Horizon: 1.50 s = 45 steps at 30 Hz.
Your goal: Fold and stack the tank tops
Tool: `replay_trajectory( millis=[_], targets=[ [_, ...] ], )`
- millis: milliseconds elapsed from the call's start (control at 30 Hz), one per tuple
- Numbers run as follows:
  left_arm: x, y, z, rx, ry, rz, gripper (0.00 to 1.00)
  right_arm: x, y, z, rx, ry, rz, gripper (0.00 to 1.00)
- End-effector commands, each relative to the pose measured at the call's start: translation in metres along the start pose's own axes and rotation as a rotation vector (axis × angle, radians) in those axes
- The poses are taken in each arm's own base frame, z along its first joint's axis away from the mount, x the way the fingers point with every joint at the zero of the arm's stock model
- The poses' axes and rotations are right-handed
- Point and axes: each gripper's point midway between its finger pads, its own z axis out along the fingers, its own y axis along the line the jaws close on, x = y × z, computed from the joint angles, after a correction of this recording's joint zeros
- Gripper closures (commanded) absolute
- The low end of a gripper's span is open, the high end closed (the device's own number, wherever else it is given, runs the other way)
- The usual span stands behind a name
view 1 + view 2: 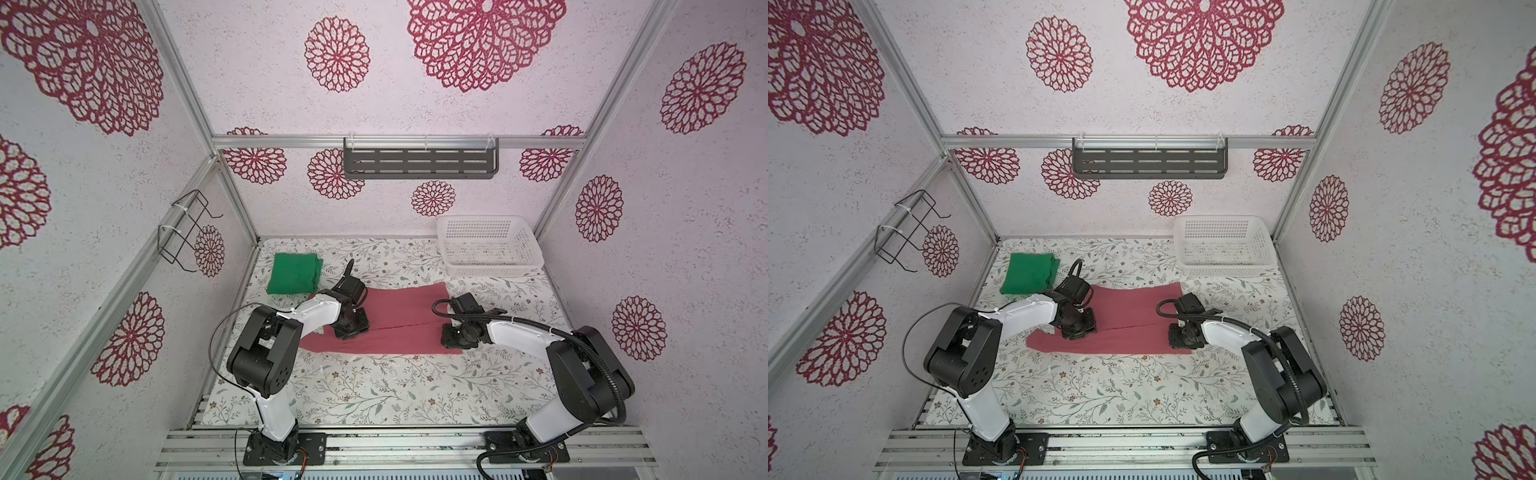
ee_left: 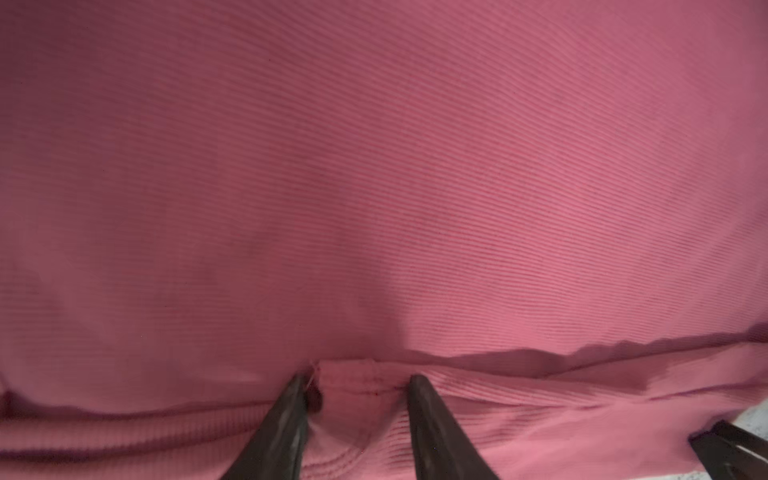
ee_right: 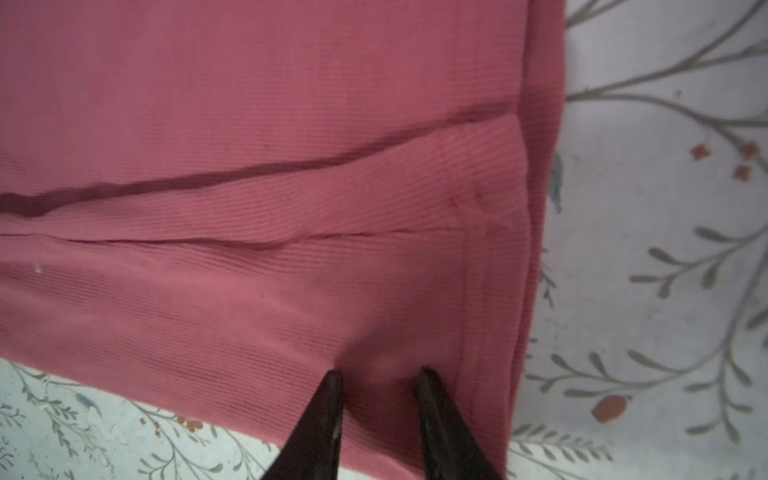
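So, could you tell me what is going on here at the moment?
Two robot arms are folding tank tops on the flowered table. The green tank top lies folded at the back left. The pinkish red tank top is spread across the middle with one long edge turned over. The left gripper is down at a hem near one end and the right gripper near the other end. Both have their jaws apart on the cloth; whether the left one pinches the hem is unclear. Nothing is stacked yet.

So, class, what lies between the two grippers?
The pinkish red tank top, flat from left gripper to right gripper, a folded edge running along it; both top views show this.
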Motion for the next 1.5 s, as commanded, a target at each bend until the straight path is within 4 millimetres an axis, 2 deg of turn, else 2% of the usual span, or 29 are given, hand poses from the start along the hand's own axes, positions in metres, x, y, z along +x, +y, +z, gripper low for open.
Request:
replay_trajectory(
  millis=[0, 67, 167, 233, 267, 367, 433, 567, 667, 733, 833, 933, 1033, 1233, 1467],
  targets=[
    [0.071, 0.031, 0.016, -0.080, 0.173, -0.053, 0.57, 0.039, -0.018, -0.008, 0.061, 0.087, 0.036, 0.66],
    [0.095, 0.039, 0.012, -0.091, 0.198, -0.071, 0.58, 0.053, -0.021, -0.016, 0.065, 0.104, 0.044, 0.65],
    [0.122, 0.048, -0.001, -0.096, 0.212, -0.101, 0.58, 0.068, -0.017, -0.027, 0.031, 0.134, 0.043, 0.64],
    [0.128, 0.053, -0.016, -0.102, 0.204, -0.100, 0.58, 0.070, -0.007, -0.035, -0.017, 0.140, 0.021, 0.63],
    [0.125, 0.055, -0.028, -0.114, 0.185, -0.083, 0.57, 0.067, 0.001, -0.042, -0.052, 0.131, 0.004, 0.62],
    [0.088, 0.049, -0.062, -0.111, 0.084, -0.033, 0.51, 0.037, 0.012, -0.063, -0.086, 0.069, -0.062, 0.57],
    [0.052, 0.036, -0.082, -0.077, 0.012, 0.011, 0.48, 0.011, 0.010, -0.071, -0.067, 0.021, -0.102, 0.54],
    [-0.018, 0.005, -0.100, -0.053, -0.116, 0.161, 0.46, -0.045, 0.003, -0.078, -0.011, -0.096, -0.214, 0.51],
    [-0.053, -0.015, -0.088, -0.030, -0.154, 0.254, 0.46, -0.080, 0.003, -0.073, -0.003, -0.148, -0.277, 0.52],
    [-0.068, -0.025, -0.076, -0.022, -0.160, 0.296, 0.45, -0.097, 0.005, -0.068, 0.002, -0.164, -0.314, 0.52],
    [-0.081, -0.032, -0.059, -0.024, -0.154, 0.321, 0.44, -0.117, 0.006, -0.062, -0.004, -0.177, -0.332, 0.54],
    [-0.082, -0.032, -0.042, -0.021, -0.136, 0.313, 0.44, -0.129, 0.007, -0.052, -0.016, -0.186, -0.342, 0.56],
    [-0.080, -0.022, -0.031, -0.036, -0.123, 0.283, 0.45, -0.137, 0.005, -0.042, -0.017, -0.177, -0.336, 0.58],
    [-0.077, -0.003, -0.023, -0.065, -0.125, 0.234, 0.47, -0.146, 0.008, -0.027, -0.043, -0.171, -0.328, 0.60],
    [-0.081, 0.006, -0.010, -0.095, -0.111, 0.243, 0.49, -0.152, 0.010, -0.016, -0.056, -0.165, -0.312, 0.60]
  ],
)
